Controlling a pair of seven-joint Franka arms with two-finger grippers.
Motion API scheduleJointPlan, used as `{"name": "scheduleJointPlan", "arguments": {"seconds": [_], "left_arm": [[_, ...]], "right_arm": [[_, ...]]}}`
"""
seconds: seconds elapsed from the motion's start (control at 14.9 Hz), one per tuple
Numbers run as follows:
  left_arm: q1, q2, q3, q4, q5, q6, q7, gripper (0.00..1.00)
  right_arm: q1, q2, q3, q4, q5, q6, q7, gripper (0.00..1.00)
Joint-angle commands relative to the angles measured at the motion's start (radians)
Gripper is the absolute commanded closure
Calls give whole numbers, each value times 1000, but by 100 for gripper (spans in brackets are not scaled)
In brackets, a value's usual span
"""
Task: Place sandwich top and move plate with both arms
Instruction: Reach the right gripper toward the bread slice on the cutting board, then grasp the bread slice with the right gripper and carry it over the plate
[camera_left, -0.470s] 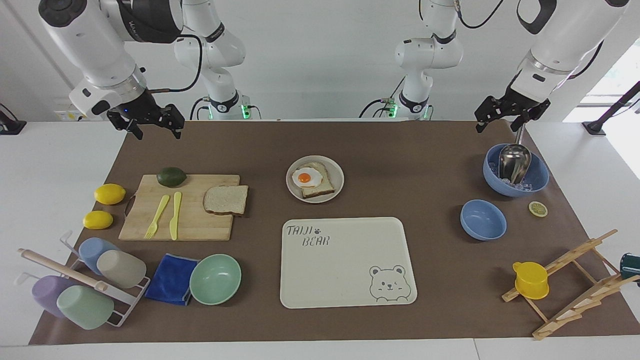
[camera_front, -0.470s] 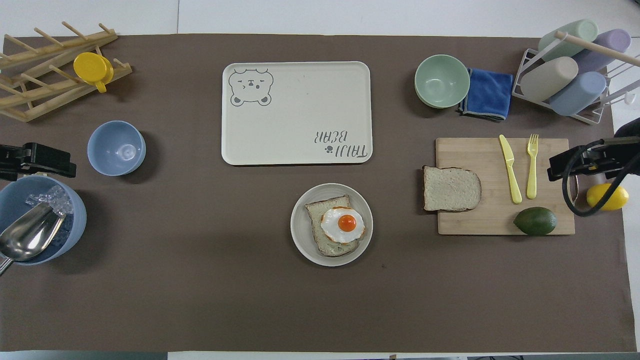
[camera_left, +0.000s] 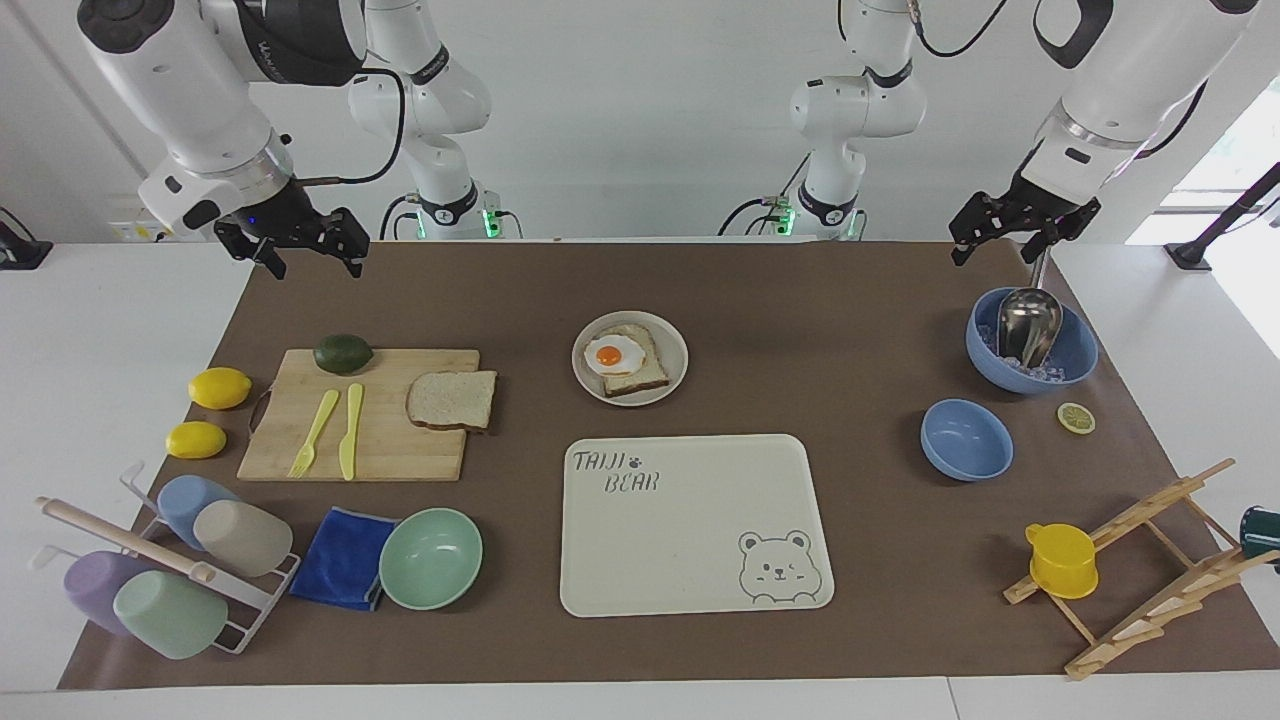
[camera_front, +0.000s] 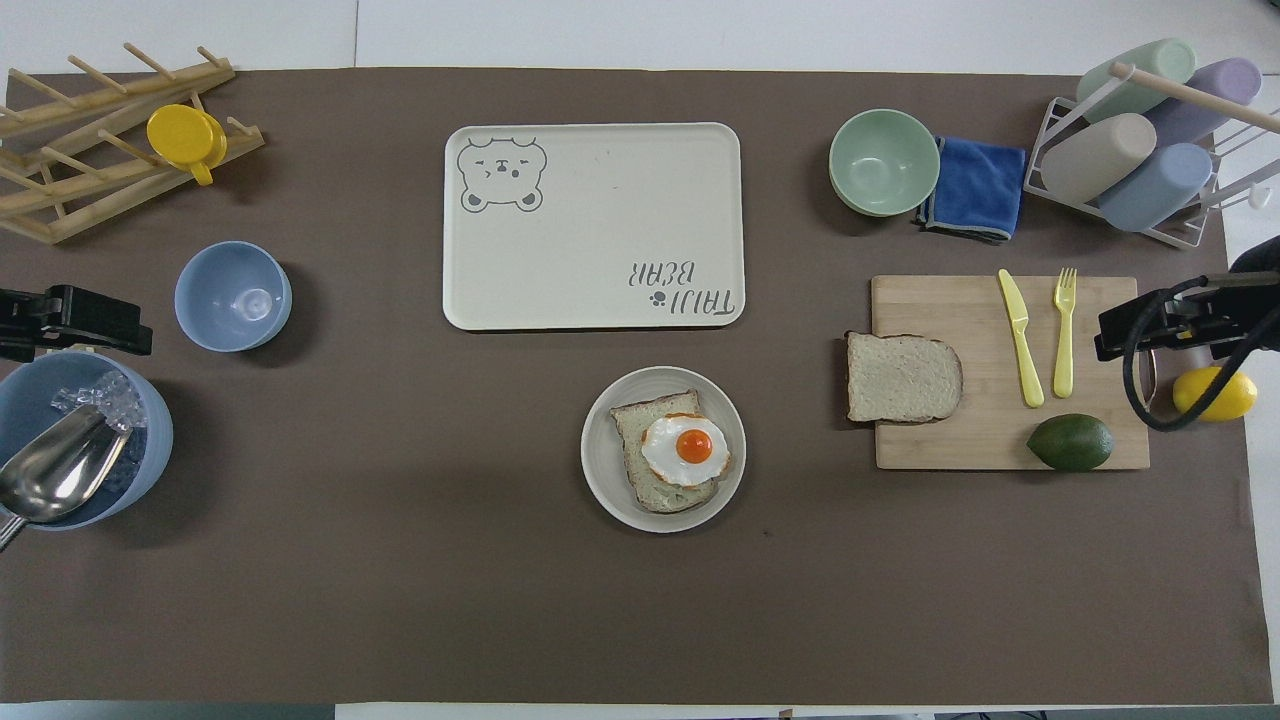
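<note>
The right claw (camera_left: 305, 252) hangs in the air with its fingers spread wide and nothing between them, over the table's edge at the right arm's end. Below it and toward the table's middle lies the cutting board (camera_left: 390, 440), with an avocado (camera_left: 343, 353) at the corner closest under the claw, then a yellow fork (camera_left: 315, 432) and knife (camera_left: 350, 430). The sandwich top (camera_left: 452, 399) rests flat on the board's edge toward the table's middle, well apart from the claw. Past it, off the board, is the plate (camera_left: 674, 340), carrying a slice with a fried egg (camera_left: 612, 354). The tray (camera_left: 690, 520) lies just beside the plate, farther from the robots.

The left claw (camera_left: 1020, 228), also wide and empty, waits over the rim of the blue bowl (camera_left: 1075, 360) with the metal scoop (camera_left: 1028, 325) at the left arm's end.

Risks, as I judge them: the bread lies flat, so fingers coming down may press or tear it instead of getting under an edge. The avocado could be knocked on the way. Dropped off-centre, the slice could slide off the egg. Uneven lifting by two arms could tip the small plate.
</note>
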Motion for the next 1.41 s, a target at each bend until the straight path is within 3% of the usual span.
{"name": "scheduleJointPlan", "arguments": {"seconds": [0.0, 0.13, 0.27, 0.54, 0.74, 1.01, 1.34], "left_arm": [[9, -6, -5, 7, -4, -18, -5, 0], [9, -6, -5, 7, -4, -18, -5, 0], [9, -6, -5, 7, -4, -18, -5, 0], [9, -6, -5, 7, -4, -18, -5, 0], [9, -6, -5, 7, -4, -18, -5, 0], [9, -6, -5, 7, -4, -18, -5, 0], [9, -6, -5, 7, -4, -18, -5, 0]], "right_arm": [[-8, -15, 8, -13, 3, -4, 8, 0], [41, -29, 23, -62, -20, 81, 69, 0], [114, -15, 23, -140, -127, 139, 228, 0], [289, 129, 26, -243, -300, 289, 457, 0], [363, 146, 26, -390, -389, 425, 525, 0], [472, 322, 26, -364, -514, 456, 785, 0], [458, 333, 26, -384, -551, 476, 798, 0]]}}
